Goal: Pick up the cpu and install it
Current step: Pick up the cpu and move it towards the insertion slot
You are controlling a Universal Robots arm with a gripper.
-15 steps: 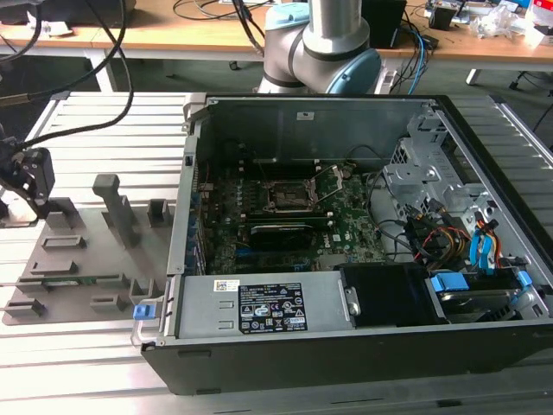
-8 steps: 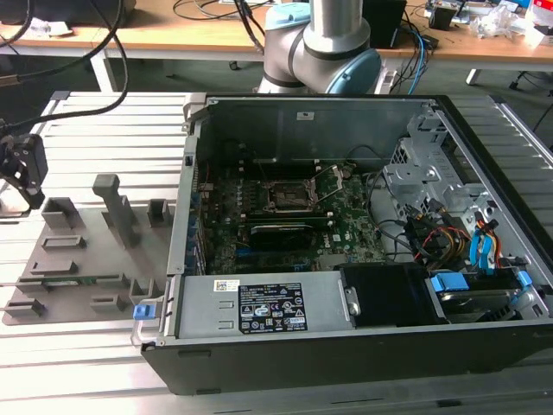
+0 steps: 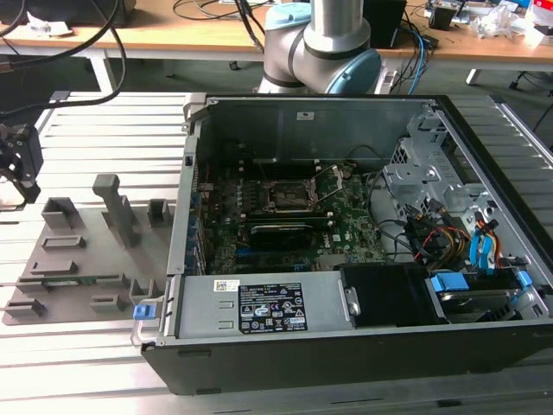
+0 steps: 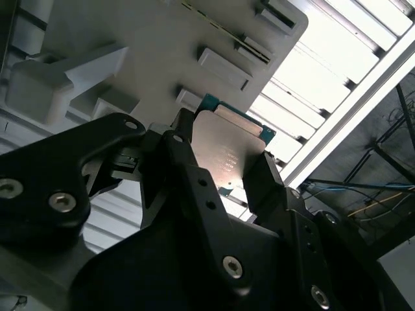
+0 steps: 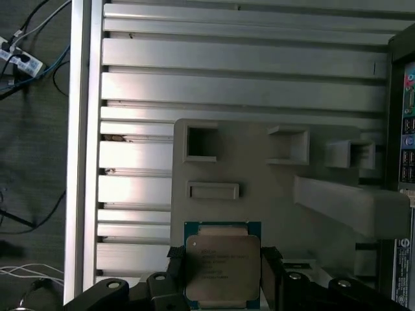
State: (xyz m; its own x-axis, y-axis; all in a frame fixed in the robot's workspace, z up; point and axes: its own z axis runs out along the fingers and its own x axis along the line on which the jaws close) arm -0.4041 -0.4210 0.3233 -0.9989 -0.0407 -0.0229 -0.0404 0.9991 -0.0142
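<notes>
The cpu, a small square chip with a silvery top and green edge, sits between my gripper's black fingers in both wrist views. My gripper is shut on the cpu, one finger on each of two opposite edges. In the exterior view the gripper hangs at the far left, over the far-left end of the grey fixture plate. The dark metal-framed socket lies on the motherboard inside the open computer case, well to the gripper's right.
The grey fixture plate carries raised blocks and pockets, with a tall post. The case wall stands between the plate and the motherboard. Cables and drive bays fill the case's right side. The arm's base rises behind the case.
</notes>
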